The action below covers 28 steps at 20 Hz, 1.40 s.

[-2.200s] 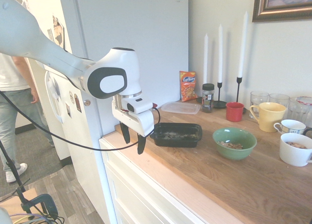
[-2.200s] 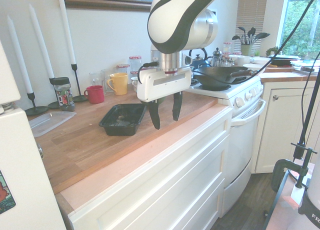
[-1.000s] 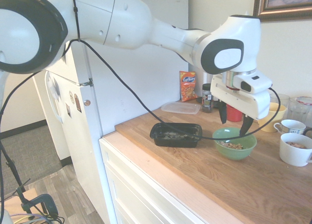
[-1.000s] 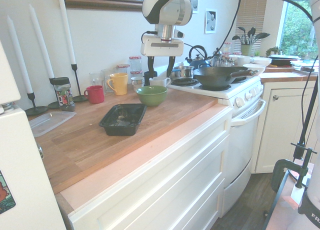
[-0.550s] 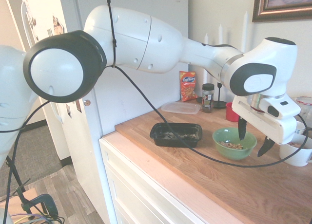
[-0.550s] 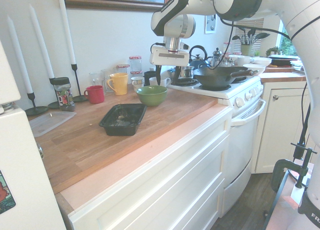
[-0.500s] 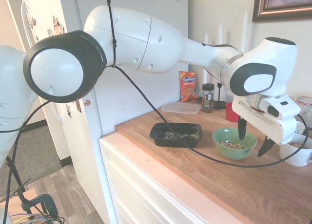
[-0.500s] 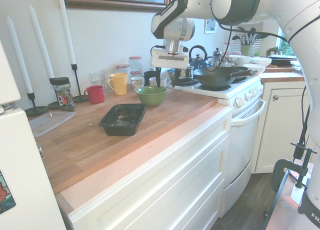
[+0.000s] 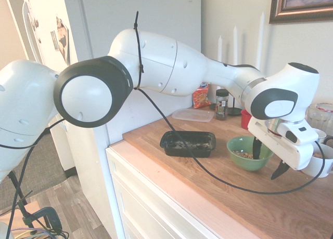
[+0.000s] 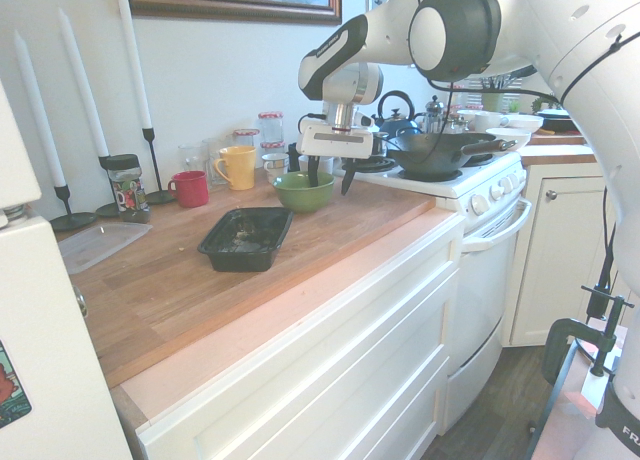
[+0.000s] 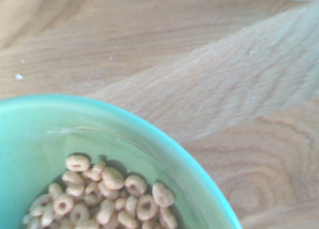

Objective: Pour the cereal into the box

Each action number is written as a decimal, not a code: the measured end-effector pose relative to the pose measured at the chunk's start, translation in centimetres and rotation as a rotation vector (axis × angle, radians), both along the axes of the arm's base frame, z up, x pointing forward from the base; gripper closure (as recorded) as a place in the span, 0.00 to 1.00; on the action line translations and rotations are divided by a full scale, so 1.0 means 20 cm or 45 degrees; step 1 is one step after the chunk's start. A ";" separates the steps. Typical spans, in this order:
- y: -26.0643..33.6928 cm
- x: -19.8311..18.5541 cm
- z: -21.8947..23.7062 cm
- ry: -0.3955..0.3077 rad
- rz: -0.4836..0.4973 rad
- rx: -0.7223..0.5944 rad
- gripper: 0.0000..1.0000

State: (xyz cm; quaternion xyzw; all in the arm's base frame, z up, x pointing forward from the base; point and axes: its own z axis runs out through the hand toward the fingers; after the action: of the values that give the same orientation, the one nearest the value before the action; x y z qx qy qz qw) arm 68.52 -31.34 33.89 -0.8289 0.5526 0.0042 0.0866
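Bowl (image 9: 250, 162) on wooden counter (image 9: 208, 189), stove (image 10: 455, 195) near.

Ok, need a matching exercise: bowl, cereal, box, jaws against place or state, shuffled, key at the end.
1. bowl
2. cereal
3. box
4. jaws

A. black, on the counter
B. open, at the bowl's rim
C. green, beside the box
D. light tan, inside the bowl

Pairs: 1-C; 2-D; 3-A; 4-B
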 end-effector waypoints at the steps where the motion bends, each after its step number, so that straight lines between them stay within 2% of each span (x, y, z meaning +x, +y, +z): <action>1: 0.00 0.00 -0.01 0.001 0.001 0.000 1.00; 28: 0.17 0.10 0.01 -0.020 0.059 0.008 1.00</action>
State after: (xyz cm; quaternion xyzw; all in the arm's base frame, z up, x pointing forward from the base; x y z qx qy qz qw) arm 70.44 -27.88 34.10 -0.8412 0.5326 0.0014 0.0935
